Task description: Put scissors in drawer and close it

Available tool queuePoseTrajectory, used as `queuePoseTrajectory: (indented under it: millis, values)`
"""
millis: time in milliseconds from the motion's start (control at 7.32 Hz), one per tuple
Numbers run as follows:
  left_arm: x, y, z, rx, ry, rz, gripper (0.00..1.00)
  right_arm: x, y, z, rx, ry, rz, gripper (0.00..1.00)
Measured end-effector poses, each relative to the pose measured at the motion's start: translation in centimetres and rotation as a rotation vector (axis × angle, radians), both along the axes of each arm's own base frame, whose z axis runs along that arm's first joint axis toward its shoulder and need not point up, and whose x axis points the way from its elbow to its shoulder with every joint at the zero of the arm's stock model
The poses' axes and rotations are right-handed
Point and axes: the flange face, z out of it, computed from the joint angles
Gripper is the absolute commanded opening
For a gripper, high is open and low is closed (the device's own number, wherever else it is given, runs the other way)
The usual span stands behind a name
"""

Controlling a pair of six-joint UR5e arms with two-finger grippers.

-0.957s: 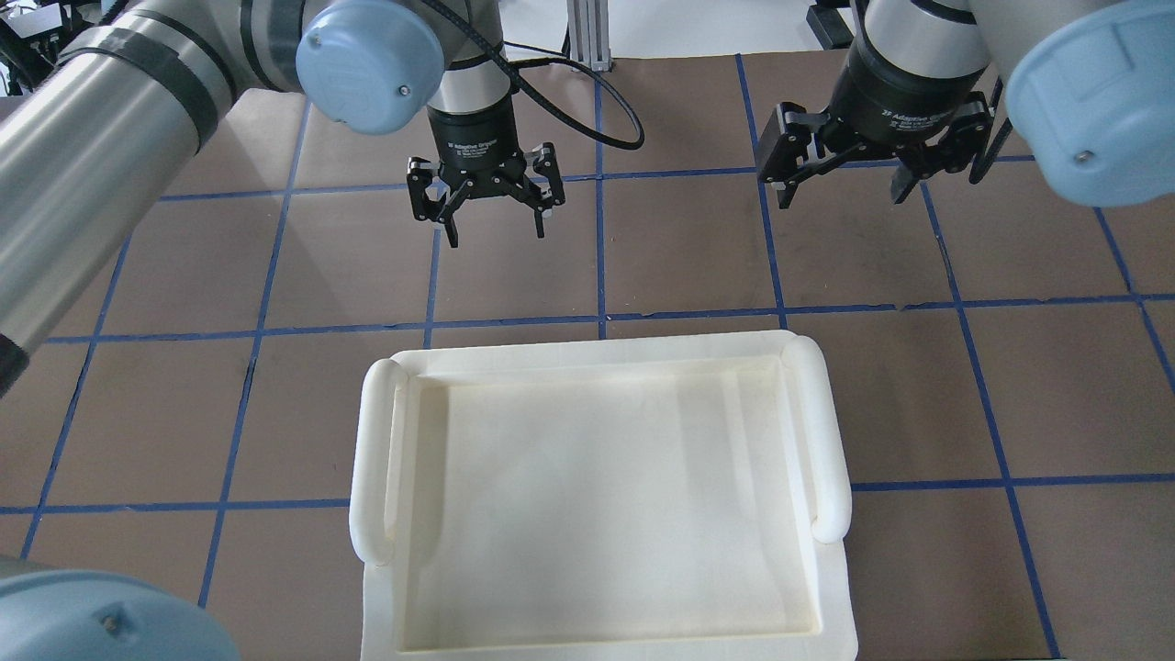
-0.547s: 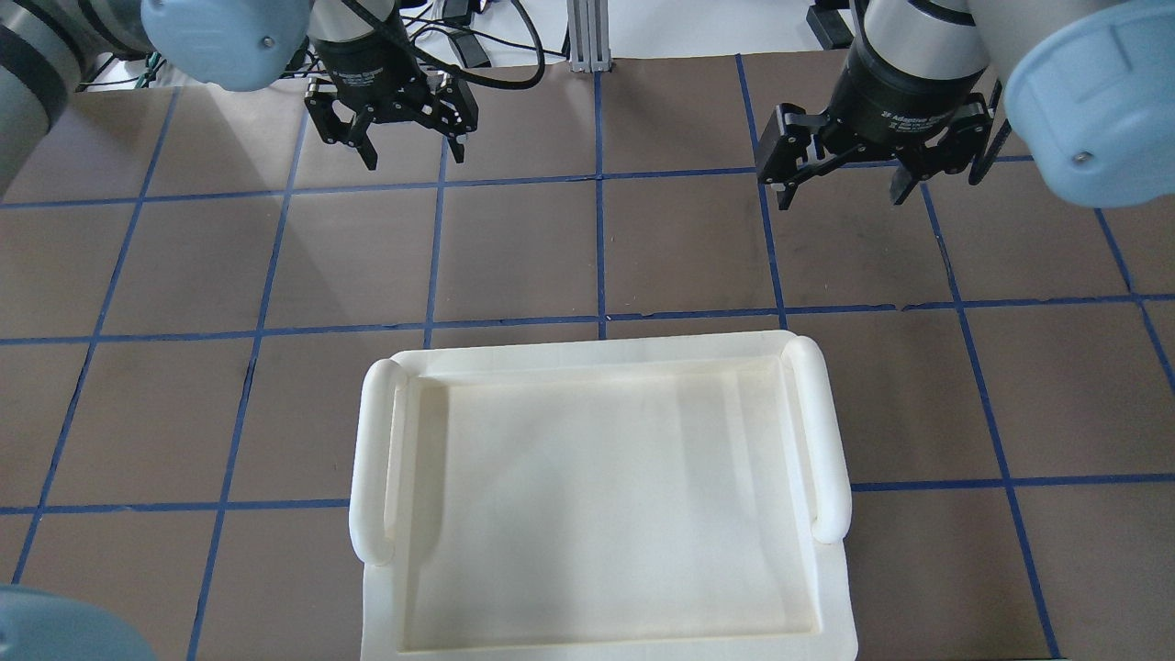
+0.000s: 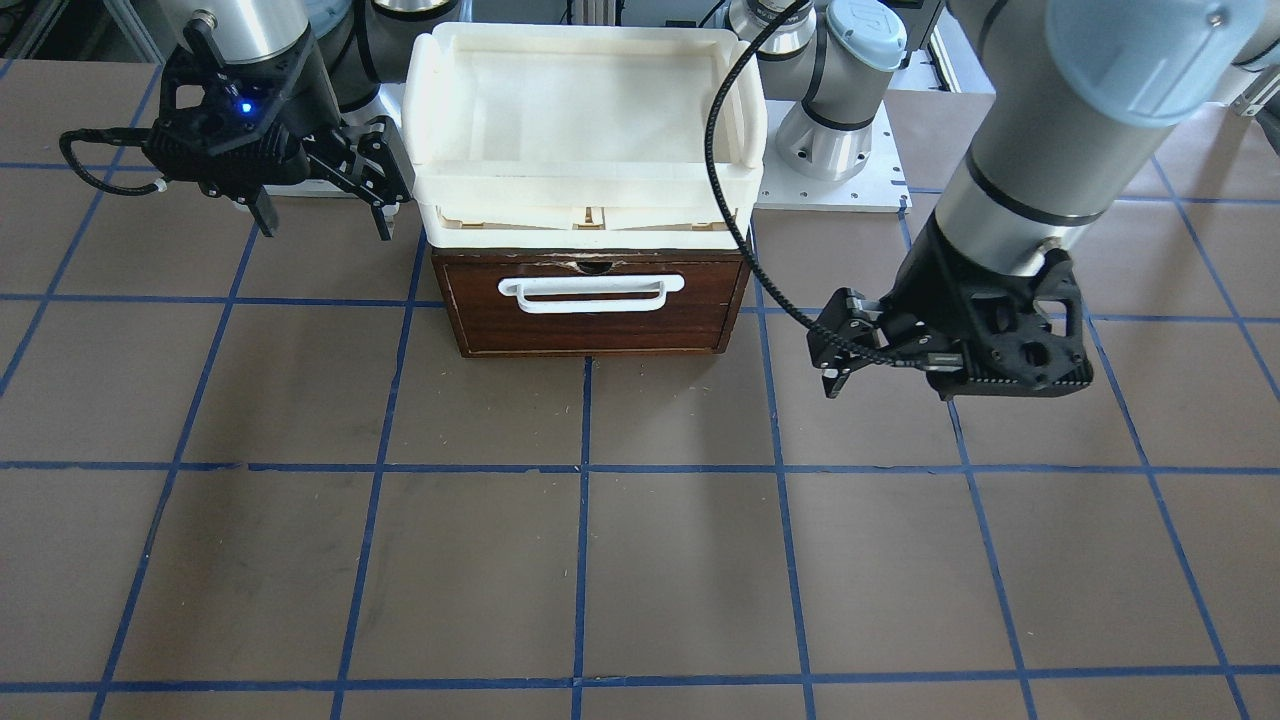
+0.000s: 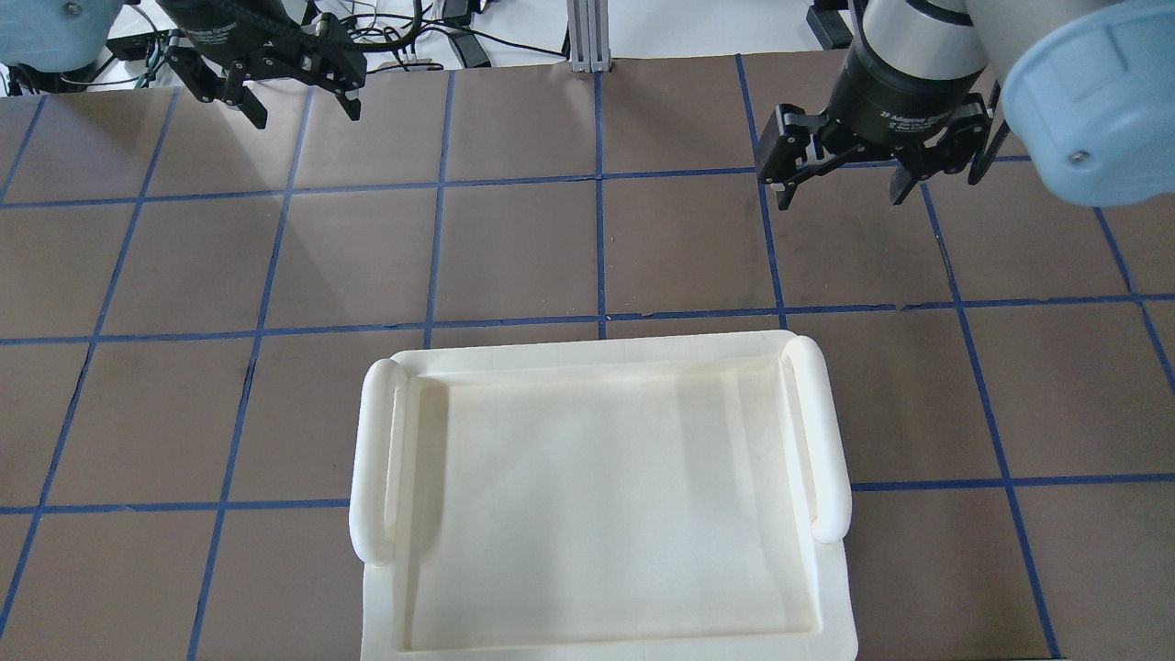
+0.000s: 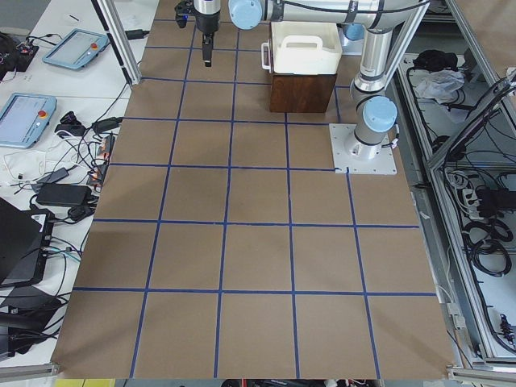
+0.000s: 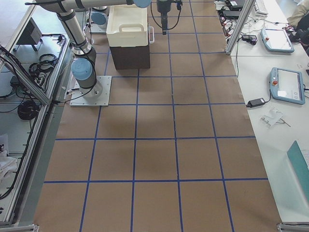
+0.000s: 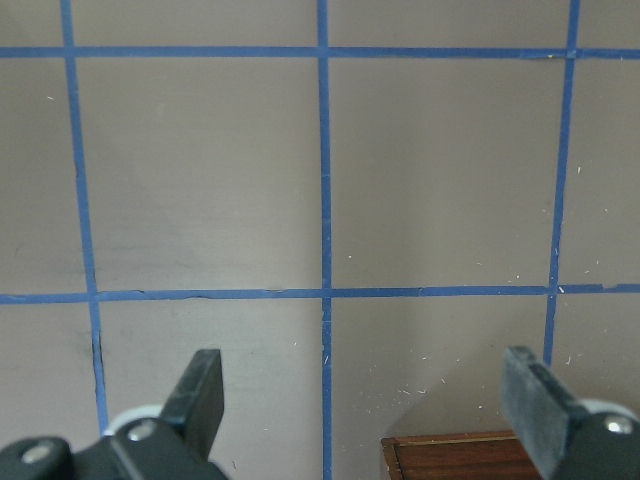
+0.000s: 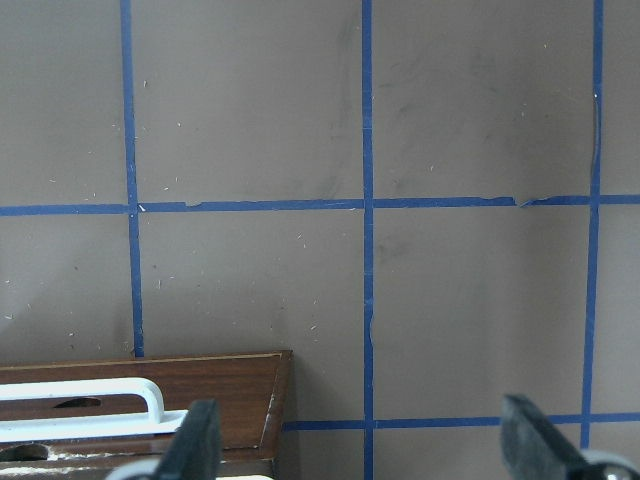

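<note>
Wooden drawer [image 3: 600, 325]: dark reddish-brown front facing away from the robot's base, pushed in under the tray; the top edge is chipped at its middle.
Handle [image 3: 590, 293]: white bar, lying level across the upper half of the drawer front.
Tray [image 3: 585, 190]: cream-white plastic, resting on top of the drawer's cabinet; a thin strip of pale plywood shows below its front rim.
Left claw [image 4: 303, 112]: released, fingers spread wide and gripping nothing; it hangs above the tabletop [image 3: 680, 560] off one end of the drawer front, apart from it. Its wrist camera catches a corner of the brown front low between the fingers.
Right claw [image 4: 840, 197]: released too, fingers wide and bare; it hangs off the other end of the drawer, just beside the tray's front corner. Its wrist camera shows the end of the brown front and the white handle at lower left.
Cable [image 3: 715, 150]: black, curving from the left arm's wrist across the tray's side.
Tape lines [image 3: 583, 520]: blue, ruling the brown tabletop into squares.
</note>
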Motion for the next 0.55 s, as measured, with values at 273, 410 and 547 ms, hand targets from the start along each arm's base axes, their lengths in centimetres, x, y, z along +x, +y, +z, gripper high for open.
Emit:
queuePoseTrajectory:
  millis: [273, 410, 547]
  values:
    - [0.9, 2.7, 0.1, 0.018, -0.035, 0.001, 1.0, 0.0, 0.0, 0.1, -0.003, 0.0, 0.001, 1.0]
    - [1.1, 3.8, 0.2, 0.03, -0.068, 0.005, 1.0, -0.1, 0.0, 0.1, -0.006, 0.001, 0.002, 1.0]
    - [1.1, 4.6, 0.3, 0.034, -0.083, 0.009, 1.0, -0.1, 0.0, 0.2, -0.008, 0.001, 0.002, 1.0]
